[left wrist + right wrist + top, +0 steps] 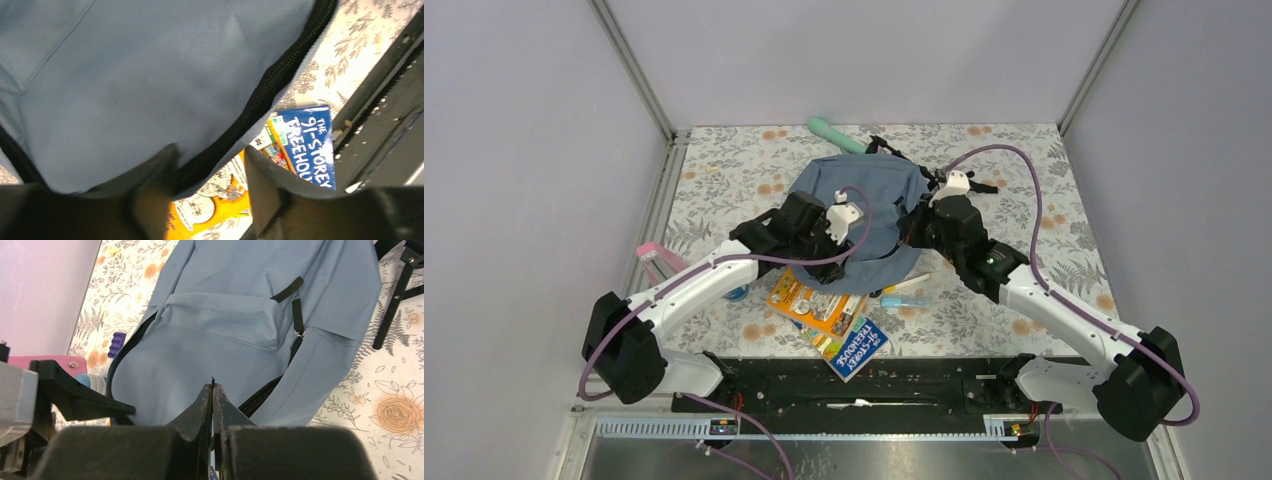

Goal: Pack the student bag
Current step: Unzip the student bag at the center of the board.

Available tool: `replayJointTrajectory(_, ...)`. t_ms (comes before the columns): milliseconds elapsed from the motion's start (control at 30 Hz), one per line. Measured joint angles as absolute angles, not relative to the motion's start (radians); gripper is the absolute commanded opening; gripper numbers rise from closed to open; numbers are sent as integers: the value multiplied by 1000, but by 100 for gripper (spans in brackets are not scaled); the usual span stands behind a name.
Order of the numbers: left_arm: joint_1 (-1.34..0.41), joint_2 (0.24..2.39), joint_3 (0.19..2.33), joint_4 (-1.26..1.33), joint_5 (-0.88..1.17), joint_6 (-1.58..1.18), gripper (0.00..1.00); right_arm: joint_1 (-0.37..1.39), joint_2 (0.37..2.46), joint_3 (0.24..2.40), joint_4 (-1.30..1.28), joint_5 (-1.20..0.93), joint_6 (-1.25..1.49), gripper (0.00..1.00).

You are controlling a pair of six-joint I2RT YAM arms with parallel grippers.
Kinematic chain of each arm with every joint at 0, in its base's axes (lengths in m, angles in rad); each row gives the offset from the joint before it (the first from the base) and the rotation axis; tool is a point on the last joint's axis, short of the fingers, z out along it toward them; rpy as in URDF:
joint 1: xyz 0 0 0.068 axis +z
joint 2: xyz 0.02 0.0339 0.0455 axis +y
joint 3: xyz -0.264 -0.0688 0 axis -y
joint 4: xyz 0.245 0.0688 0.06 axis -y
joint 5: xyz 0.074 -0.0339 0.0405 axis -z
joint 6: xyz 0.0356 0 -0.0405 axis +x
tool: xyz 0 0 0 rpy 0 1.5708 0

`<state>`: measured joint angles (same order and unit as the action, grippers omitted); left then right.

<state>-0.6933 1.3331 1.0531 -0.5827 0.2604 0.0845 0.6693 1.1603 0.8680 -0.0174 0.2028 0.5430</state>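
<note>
The bag (pixel 854 210) lies in the middle of the table (pixel 1034 165), its near edge over 2 books (pixel 822 303). The left gripper (pixel 207 157) gapes wide astride the zipper (pixel 260 95); the right gripper (pixel 212 390) is pinched tight.

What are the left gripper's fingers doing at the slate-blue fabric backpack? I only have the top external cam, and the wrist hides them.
Observer: Left wrist view shows the left gripper open, one finger on each side of the black zipper on the edge of the slate-blue fabric backpack.
Operator: Right one?
Observer: The right gripper is shut, tips pressed together. A thin dark sliver shows at the tips, too small to identify.
Operator: Anything hidden by the left arm?
Observer: A small purple studded block lies on the floral tablecloth beside the backpack.
</note>
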Motion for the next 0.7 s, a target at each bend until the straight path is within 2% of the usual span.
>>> replayJointTrajectory(133, -703, 1366, 1068, -580, 251, 78, 4, 669, 1158, 846, 9, 156, 568, 0)
replayJointTrajectory(167, -707, 1373, 1071, -582, 252, 73, 0, 669, 1154, 831, 20, 144, 580, 0)
replayJointTrajectory(333, -734, 1399, 1071, -570, 231, 52, 0, 707, 1111, 744, 76, 150, 633, 0)
replayJointTrajectory(700, -738, 1400, 1069, -550, 162, -39, 0, 914, 1098, 673, 246, 335, 713, 0)
